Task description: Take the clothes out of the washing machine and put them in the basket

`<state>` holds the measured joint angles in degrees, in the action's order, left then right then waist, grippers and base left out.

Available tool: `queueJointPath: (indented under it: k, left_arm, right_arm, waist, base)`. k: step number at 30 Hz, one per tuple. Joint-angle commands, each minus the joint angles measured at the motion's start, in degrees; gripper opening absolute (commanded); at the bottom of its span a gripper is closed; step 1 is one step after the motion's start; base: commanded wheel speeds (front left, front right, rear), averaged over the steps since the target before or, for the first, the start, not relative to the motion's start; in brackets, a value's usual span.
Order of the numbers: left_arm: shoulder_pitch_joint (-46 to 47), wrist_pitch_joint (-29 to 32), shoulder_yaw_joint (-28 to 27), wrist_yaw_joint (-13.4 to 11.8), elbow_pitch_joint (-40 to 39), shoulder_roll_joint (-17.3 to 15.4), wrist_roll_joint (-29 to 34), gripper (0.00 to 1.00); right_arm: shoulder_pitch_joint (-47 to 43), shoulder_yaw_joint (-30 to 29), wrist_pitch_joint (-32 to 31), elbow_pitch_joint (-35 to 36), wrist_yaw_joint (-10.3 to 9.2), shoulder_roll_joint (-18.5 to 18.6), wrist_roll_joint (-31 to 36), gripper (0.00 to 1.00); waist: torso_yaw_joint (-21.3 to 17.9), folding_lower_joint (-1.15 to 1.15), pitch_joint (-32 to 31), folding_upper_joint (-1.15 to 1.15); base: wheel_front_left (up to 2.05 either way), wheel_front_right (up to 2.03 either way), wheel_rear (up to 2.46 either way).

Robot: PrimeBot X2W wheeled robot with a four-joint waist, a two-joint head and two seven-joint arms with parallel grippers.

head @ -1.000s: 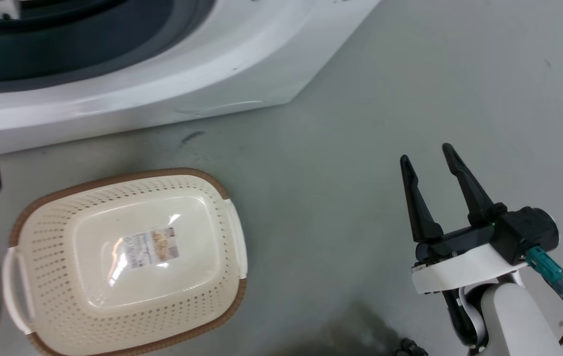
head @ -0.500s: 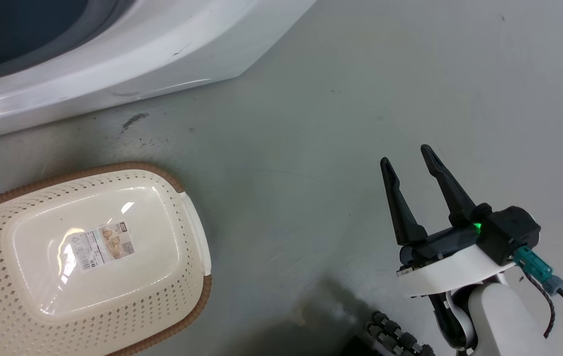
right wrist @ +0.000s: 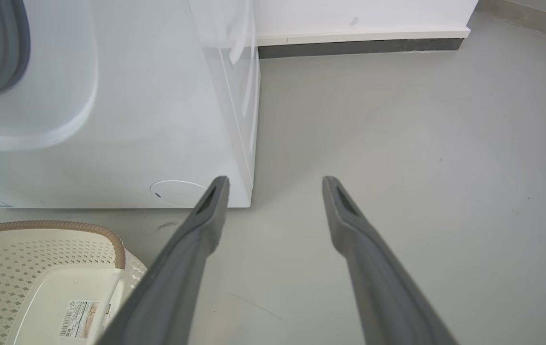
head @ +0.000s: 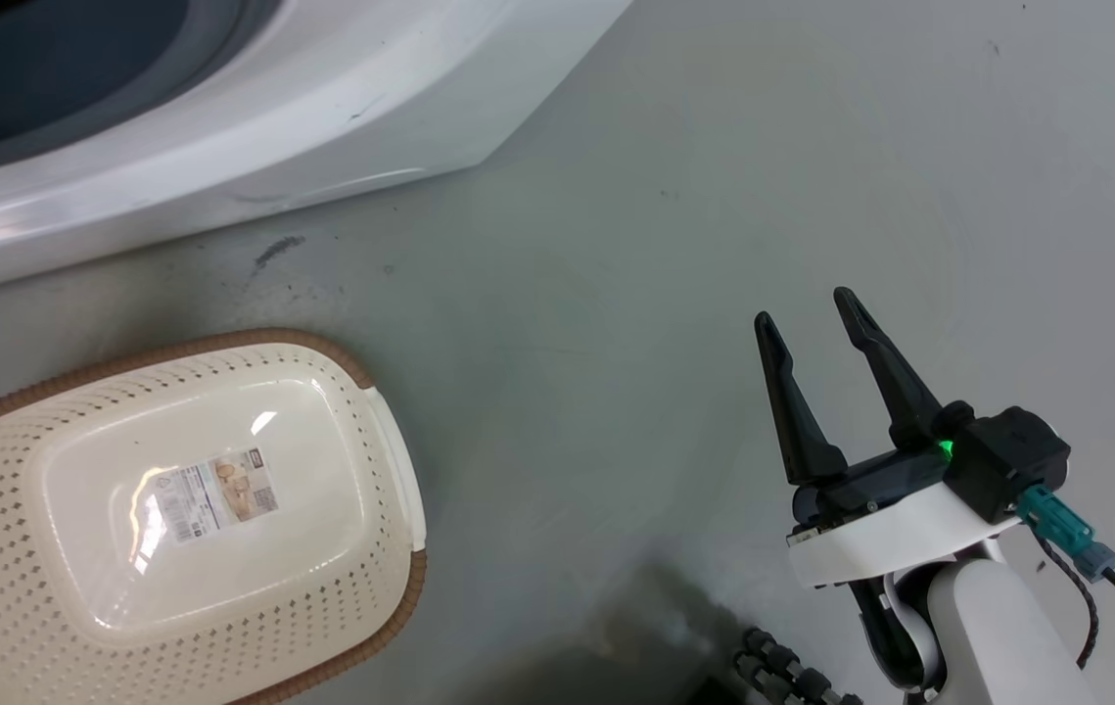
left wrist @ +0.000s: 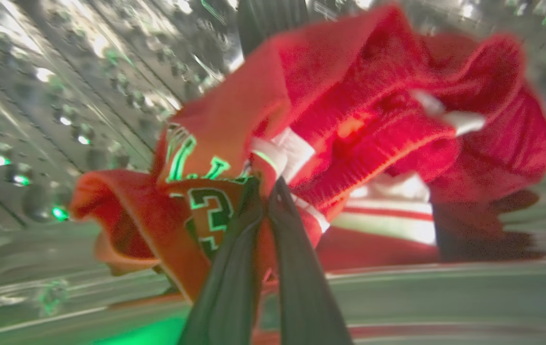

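In the left wrist view my left gripper (left wrist: 267,184) is shut on the clothes (left wrist: 349,124), a bunched red fabric with white trim and lettering, inside the shiny perforated drum (left wrist: 62,96) of the washing machine (head: 254,147). The picture there is blurred. The cream basket (head: 19,627) with its brown rim stands on the floor at the lower left of the head view, with a paper label on its base. My right gripper (head: 805,313) hovers open over bare floor at the lower right, well apart from the basket (right wrist: 62,235) and from the machine (right wrist: 110,120).
Grey floor (head: 665,245) stretches between the basket and my right arm. A dark corrugated cable (head: 792,671) lies near the bottom edge. In the right wrist view a white wall with a dark skirting board (right wrist: 364,45) runs behind the machine.
The head camera has shifted: the basket and the machine slid left in the picture, and the left forearm left the frame. My right gripper stays open in much the same pose.
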<state>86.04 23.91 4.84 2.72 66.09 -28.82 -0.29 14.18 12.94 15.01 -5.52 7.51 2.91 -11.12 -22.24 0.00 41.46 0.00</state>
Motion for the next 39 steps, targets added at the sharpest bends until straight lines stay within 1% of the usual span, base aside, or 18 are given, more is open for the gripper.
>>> queueJointPath:
  k: [1,2,7,11,13,18,23,27,30,34,39]
  left_arm:
    - [-2.2,-3.4,-0.2,-0.6,-1.0,0.2,-0.5,0.0]
    - [-2.2,-3.4,-0.2,-0.6,-1.0,0.2,-0.5,0.0]
    - [-7.0,-15.7,-1.0,-1.8,-2.9,1.8,-2.1,0.0]
    - [-10.9,-24.6,-1.4,-2.9,-3.1,3.2,-3.1,0.0]
    - [-12.7,-28.1,-1.5,-3.0,-2.5,3.7,-3.6,0.0]
    - [-16.3,-34.8,-2.1,-2.1,0.0,5.2,-5.3,0.0]
    - [-20.4,-37.8,-2.4,-1.3,2.1,7.1,-6.7,0.0]
    - [-24.6,-38.9,-3.0,-1.0,2.9,8.9,-8.3,0.0]
    - [-28.5,-39.1,-3.2,-0.4,2.5,9.5,-8.9,0.0]
    - [-34.1,-39.2,-4.3,0.3,-1.5,10.8,-10.2,0.0]
    - [-41.1,-39.2,-5.1,1.4,-8.7,12.7,-11.0,0.0]
  right_arm:
    - [0.9,-0.3,0.2,-0.2,-0.04,0.0,0.4,1.0]
    - [0.9,-0.3,0.2,-0.2,-0.04,0.0,0.4,1.0]
    - [0.1,-1.2,0.2,-0.7,-0.04,0.0,1.3,1.0]
    - [-0.9,-1.8,0.2,-1.4,-0.04,0.0,1.9,1.0]
    - [-1.7,-2.3,0.2,-1.8,-0.04,0.0,2.2,1.0]
    - [-3.2,-3.1,0.2,-3.0,-0.04,0.0,2.8,1.0]
    - [-5.2,-4.2,0.2,-4.1,-0.04,0.0,3.3,1.0]
    - [-7.3,-4.8,-0.5,-4.7,-0.04,0.0,3.8,1.0]
    - [-8.8,-5.1,-1.3,-4.7,-0.04,0.0,4.1,1.0]
    - [-11.4,-5.8,-2.5,-4.0,-0.04,0.0,4.7,1.0]
    - [-14.7,-6.8,-4.5,-2.3,-0.04,0.0,5.3,1.0]
  waist:
    - [0.5,0.0,-1.3,0.0]
    - [0.5,0.0,-1.3,0.0]
    - [1.9,0.0,-5.3,0.0]
    - [3.0,0.0,-9.0,0.0]
    - [3.5,0.0,-11.0,0.0]
    - [4.5,0.0,-16.0,0.0]
    - [5.3,0.0,-21.3,0.0]
    - [5.8,0.0,-25.9,0.0]
    - [6.1,0.0,-29.5,0.0]
    - [6.8,0.0,-34.0,0.0]
    - [8.5,0.0,-38.8,0.0]
  base:
    - [0.0,0.0,0.0]
    - [0.0,0.0,0.0]
    - [0.0,0.0,0.0]
    - [0.0,0.0,0.0]
    - [0.0,0.0,0.0]
    - [0.0,0.0,0.0]
    - [0.0,0.0,0.0]
    - [0.0,0.0,0.0]
    - [0.0,0.0,0.0]
    - [0.0,0.0,0.0]
    - [0.0,0.0,0.0]
